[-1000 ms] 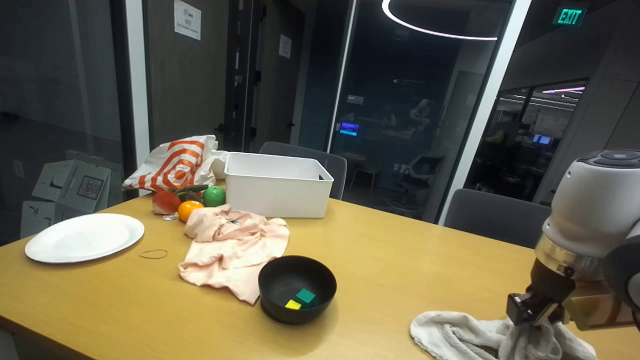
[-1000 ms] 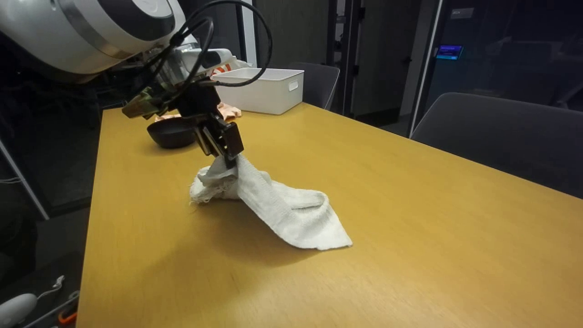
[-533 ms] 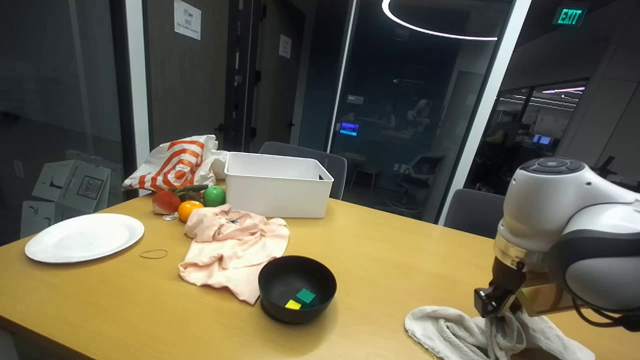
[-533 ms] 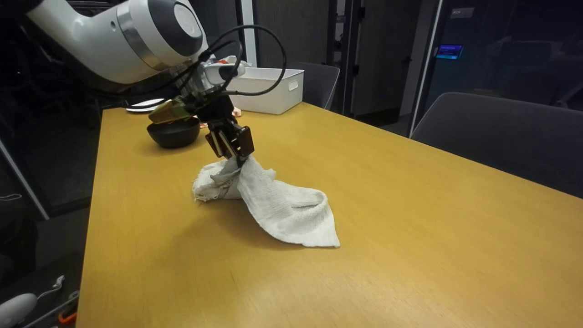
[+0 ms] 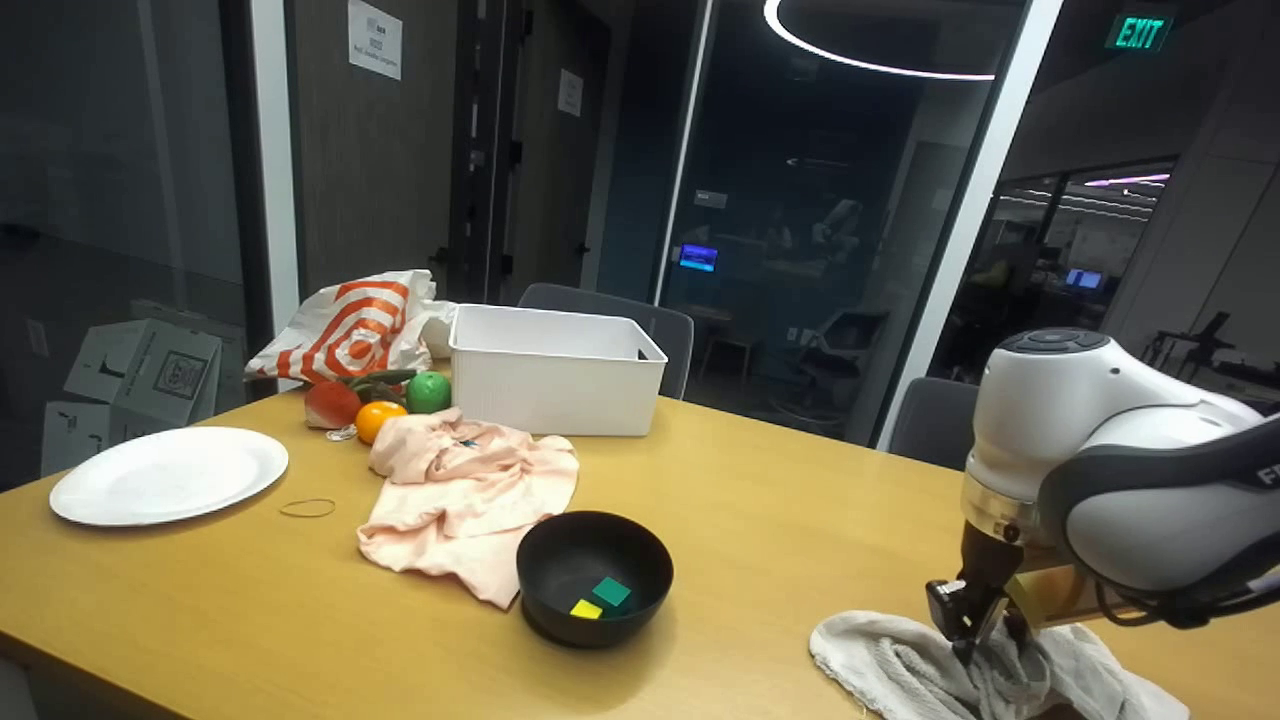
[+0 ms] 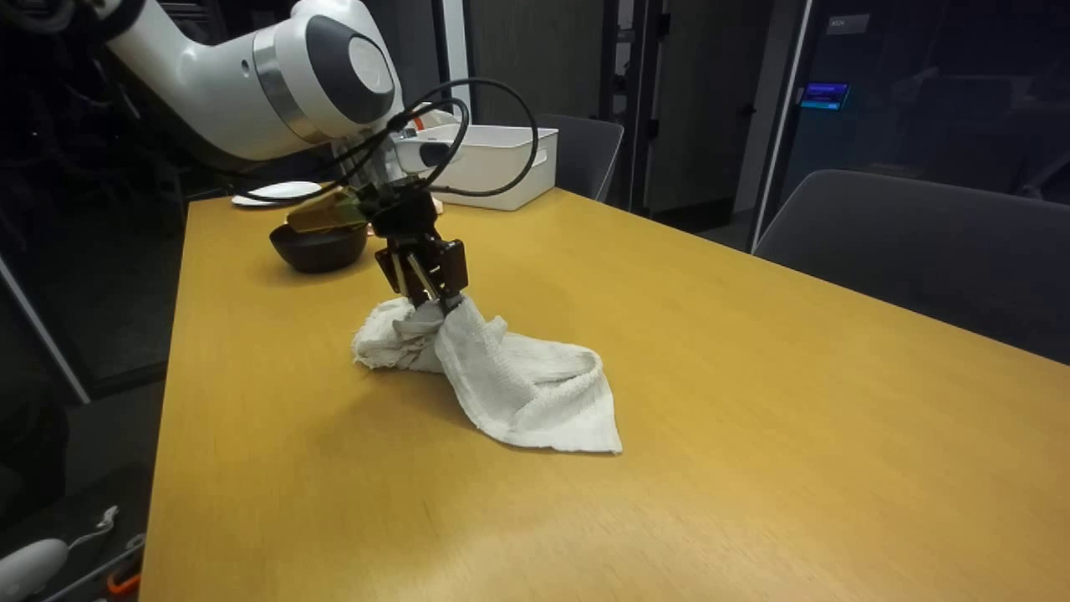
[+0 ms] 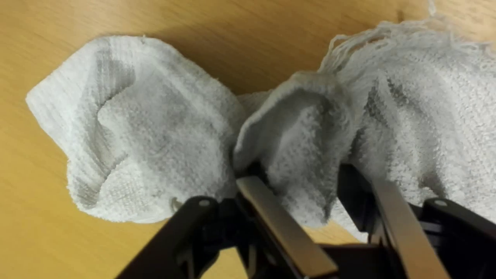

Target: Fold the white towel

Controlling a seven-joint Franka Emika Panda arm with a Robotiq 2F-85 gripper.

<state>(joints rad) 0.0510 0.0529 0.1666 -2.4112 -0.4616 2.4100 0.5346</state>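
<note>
Lying bunched on the worktop (image 6: pixel 752 435), directly beneath the claw (image 7: pixel 297 176): one white towel (image 6: pixel 535 393), fringed at one end.

Claw: fingers (image 7: pixel 283 224) spread, one at nine o'clock and one at three of a raised fold (image 7: pixel 306 147); no pinch seen. Whether the fingertips brush the cloth is hard to make out at these angles. One arm only on hand.

Bearing from claw: in an exterior view, fringed end (image 6: pixel 368 351) at eight o'clock, plain corner (image 6: pixel 598 435) at four. In the wrist view, raised fold at twelve, fringed end at two, plain end (image 7: pixel 58 97) between nine and ten.

Governing relation, as judged: the fingers face each other along the towel's length, so a squeeze here would gather the crosswise fold and not an edge.

Long axis: in an exterior view, about ten to four, the plain corner pointing to four. In the wrist view, roughly nine to three, the fringed end leaving the frame at three and the plain end pointing between nine and ten.

Condition, as judged: folding incomplete. A neat fold probably calls for a hold on the plain corner or the fringed end, carried along the long axis.
</note>
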